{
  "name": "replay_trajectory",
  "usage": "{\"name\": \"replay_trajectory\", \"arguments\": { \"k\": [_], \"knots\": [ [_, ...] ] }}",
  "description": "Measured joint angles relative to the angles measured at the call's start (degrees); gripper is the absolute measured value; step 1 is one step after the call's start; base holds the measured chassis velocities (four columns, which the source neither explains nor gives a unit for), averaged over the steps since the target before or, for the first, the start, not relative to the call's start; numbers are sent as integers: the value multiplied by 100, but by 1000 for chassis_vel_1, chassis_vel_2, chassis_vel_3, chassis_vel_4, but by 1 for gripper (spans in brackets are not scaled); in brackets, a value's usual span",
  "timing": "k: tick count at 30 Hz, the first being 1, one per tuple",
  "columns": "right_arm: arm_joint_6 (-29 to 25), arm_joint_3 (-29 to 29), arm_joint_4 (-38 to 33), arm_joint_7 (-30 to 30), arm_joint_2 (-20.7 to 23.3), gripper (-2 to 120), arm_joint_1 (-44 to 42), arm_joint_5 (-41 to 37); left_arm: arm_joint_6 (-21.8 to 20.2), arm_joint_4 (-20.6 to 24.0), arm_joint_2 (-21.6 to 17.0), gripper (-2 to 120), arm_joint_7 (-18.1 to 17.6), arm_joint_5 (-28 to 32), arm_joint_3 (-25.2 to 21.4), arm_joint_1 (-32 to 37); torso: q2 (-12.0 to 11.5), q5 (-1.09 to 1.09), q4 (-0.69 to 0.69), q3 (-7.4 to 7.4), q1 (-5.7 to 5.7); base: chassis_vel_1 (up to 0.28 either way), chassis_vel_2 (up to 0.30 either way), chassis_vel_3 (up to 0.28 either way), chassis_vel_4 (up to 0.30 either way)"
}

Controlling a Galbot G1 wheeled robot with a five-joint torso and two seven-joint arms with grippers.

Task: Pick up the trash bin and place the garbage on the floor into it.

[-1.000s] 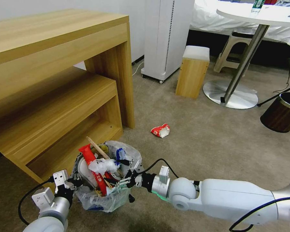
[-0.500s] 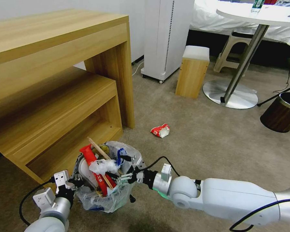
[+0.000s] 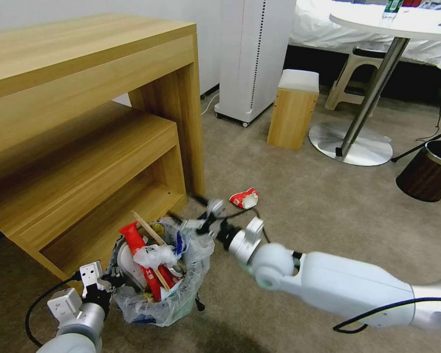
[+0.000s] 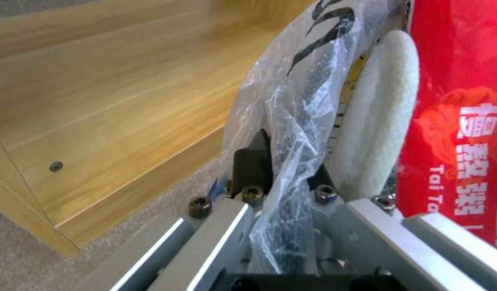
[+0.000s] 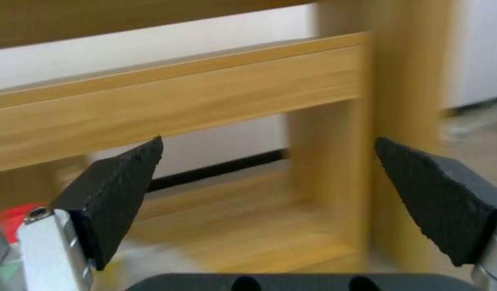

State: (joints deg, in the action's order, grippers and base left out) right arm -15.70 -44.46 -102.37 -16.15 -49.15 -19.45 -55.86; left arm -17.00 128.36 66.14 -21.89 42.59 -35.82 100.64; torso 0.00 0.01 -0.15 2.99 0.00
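1. Beside the wooden shelf, the trash bin is nearly full of garbage; left tool clamps its bagged rim.
2. Beyond the bin, the right tool hangs wide open, empty.
3. Farther beyond, one red wrapper remains on the floor.

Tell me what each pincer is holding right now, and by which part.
Left pincer is shut on the trash bin, gripping its bag-covered rim. Right pincer is open and holds nothing.

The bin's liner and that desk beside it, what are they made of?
The trash bin liner looks like thin clear plastic film: crinkled, glossy, see-through. The left gripper pinches it at the rim. The desk appears to be light wood or wood-look laminate: matte, with visible grain lines. I cannot tell which.
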Motion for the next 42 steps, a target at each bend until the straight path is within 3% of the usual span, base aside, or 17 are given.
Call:
{"name": "replay_trajectory", "arguments": {
  "k": [6, 8, 11, 19, 27, 42],
  "knots": [
    [154, 1094, 344, -657, 423, 100, -613, 186, -5, -48, 4, 0, 44, -113, 8, 23, 0, 1, -1, 0, 0, 0, 0, 0, 0],
    [168, 1223, 389, -699, 457, 100, -687, 205, -5, -53, 4, 0, 49, -123, 12, 20, 0, 1, 0, 0, 0, 0, 0, 0, 0],
    [243, 2155, 680, -908, 716, 100, -1275, 348, -5, -97, 7, 0, 67, -168, 42, 23, 0, 1, -1, 0, 0, 0, 0, 0, 0],
    [283, 3188, 964, -1141, 815, 100, -1993, 595, -5, -112, -16, 0, 70, -196, 41, 39, 1, 1, 1, 0, 0, 0, 0, 0, 0],
    [300, 3663, 1025, -1301, 753, 100, -2531, 924, 13, -133, 9, 0, 82, -233, 59, 49, 1, 0, -2, 0, 0, -6, -6, -6, -5],
    [117, 3887, 1251, -1498, 341, 100, -2844, 1648, 66, -72, 4, 0, 84, -225, 9, 133, 1, -1, 0, 0, 0, -3, -3, -3, -3]
  ]
}}
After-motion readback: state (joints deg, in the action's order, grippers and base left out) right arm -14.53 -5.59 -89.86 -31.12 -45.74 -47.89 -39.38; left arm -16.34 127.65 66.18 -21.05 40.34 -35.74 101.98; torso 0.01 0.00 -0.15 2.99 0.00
